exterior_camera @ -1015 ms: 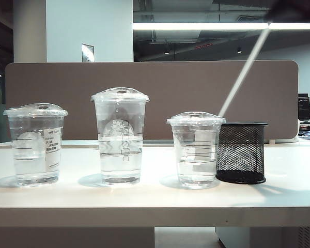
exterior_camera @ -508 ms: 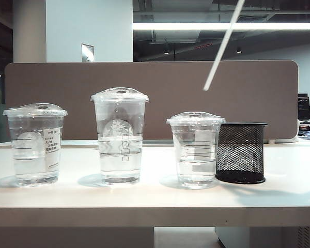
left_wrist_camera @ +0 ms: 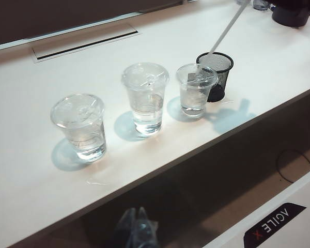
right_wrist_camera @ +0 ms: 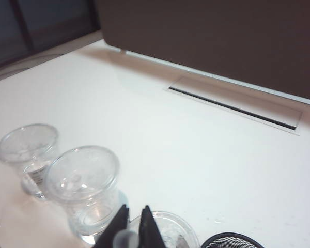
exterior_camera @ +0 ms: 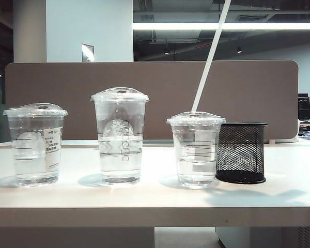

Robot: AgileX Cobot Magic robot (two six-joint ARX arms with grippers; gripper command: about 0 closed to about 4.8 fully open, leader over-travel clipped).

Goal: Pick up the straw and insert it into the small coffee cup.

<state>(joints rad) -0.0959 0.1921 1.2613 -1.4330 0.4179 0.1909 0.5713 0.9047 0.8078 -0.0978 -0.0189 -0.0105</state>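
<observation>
The white straw point(exterior_camera: 209, 57) slants down from the top of the exterior view, and its lower end meets the domed lid of the small coffee cup point(exterior_camera: 195, 152). I cannot tell whether the tip has entered the lid. In the right wrist view my right gripper point(right_wrist_camera: 136, 205) is shut on the straw's upper end point(right_wrist_camera: 127, 239), directly above the small cup's lid point(right_wrist_camera: 168, 225). The left wrist view also shows the straw point(left_wrist_camera: 225, 31) reaching the small cup point(left_wrist_camera: 196, 93). My left gripper point(left_wrist_camera: 137, 208) is held high, out past the table's front edge, fingers together, holding nothing.
A black mesh holder point(exterior_camera: 241, 152) stands touching the small cup's right side. The tallest clear cup point(exterior_camera: 120, 137) with a round logo is in the middle and a wider cup point(exterior_camera: 36, 144) with a white sticker at the left. A brown partition runs behind.
The straw has come up out of the black mesh holder and swung left. Its lower end has dropped onto the small cup's lid. The left arm has stayed still.
</observation>
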